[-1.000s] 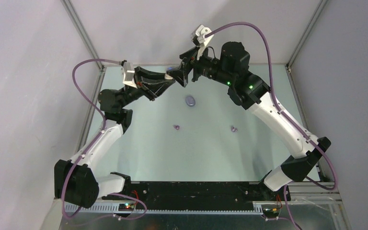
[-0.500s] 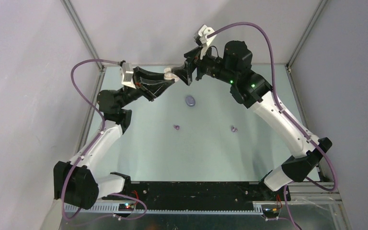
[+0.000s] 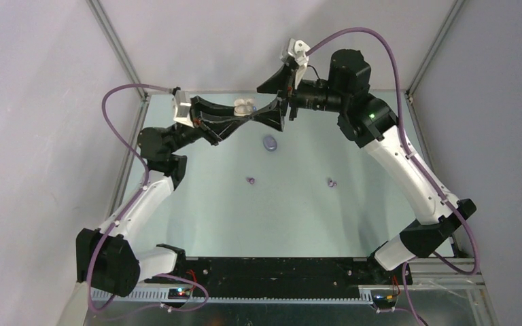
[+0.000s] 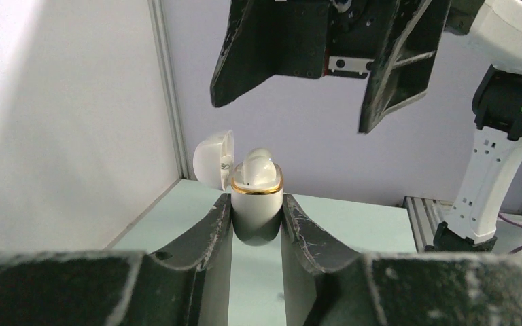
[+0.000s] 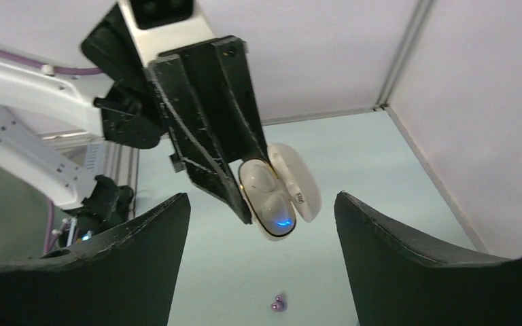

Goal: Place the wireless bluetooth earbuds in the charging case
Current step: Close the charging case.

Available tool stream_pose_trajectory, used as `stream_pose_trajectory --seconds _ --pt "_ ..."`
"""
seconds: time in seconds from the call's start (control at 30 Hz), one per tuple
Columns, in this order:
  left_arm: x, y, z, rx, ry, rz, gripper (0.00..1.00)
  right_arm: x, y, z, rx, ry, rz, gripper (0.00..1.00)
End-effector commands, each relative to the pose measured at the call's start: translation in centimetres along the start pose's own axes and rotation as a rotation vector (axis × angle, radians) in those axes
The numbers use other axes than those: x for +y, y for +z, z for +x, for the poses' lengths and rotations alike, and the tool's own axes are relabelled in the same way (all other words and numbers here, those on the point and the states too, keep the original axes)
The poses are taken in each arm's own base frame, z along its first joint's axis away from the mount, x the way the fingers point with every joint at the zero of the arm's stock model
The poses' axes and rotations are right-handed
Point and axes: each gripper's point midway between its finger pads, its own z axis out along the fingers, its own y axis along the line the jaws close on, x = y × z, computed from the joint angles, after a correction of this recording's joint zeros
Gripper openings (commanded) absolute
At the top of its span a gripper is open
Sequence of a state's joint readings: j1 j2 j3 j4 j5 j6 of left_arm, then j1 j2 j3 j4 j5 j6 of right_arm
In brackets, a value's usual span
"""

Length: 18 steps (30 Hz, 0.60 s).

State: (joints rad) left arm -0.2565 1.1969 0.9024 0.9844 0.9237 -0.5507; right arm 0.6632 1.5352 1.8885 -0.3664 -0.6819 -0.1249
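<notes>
My left gripper point(image 3: 243, 117) is shut on a white charging case point(image 3: 246, 106) and holds it up above the far side of the table. In the left wrist view the case point(image 4: 257, 204) has a gold rim, its lid point(image 4: 212, 158) stands open, and a white earbud point(image 4: 257, 165) sits in it. The right wrist view shows the case point(image 5: 276, 216) with two white earbuds point(image 5: 261, 179) seated and a blue light on. My right gripper point(image 3: 264, 105) is wide open and empty, one finger on each side of the case without touching. Two purple earbuds point(image 3: 250, 180) point(image 3: 331, 182) lie on the table.
A closed purple case point(image 3: 269, 142) lies on the pale green table point(image 3: 292, 217) just under the two grippers. One purple earbud point(image 5: 278, 303) shows below the white case in the right wrist view. White walls and metal frame posts close in the far side.
My right gripper was already wide open at the white case and has turned and shifted a little. The left gripper still holds the case in the same place.
</notes>
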Motion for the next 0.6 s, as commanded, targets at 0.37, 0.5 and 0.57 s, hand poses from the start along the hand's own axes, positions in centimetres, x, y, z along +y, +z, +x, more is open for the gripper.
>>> stream_pose_trajectory --seconds 0.37,0.5,0.57 --pt "-1.2 0.4 -0.6 0.030 0.063 0.086 0.00 0.1 1.5 1.0 0.002 0.031 -0.133 0.81" --pt "0.7 0.6 -0.2 0.026 -0.016 -0.007 0.00 0.6 1.3 0.9 0.001 0.014 -0.159 0.78" --pt "2.3 0.6 0.0 0.022 -0.067 -0.079 0.00 1.4 0.8 0.5 0.000 -0.030 -0.166 0.77"
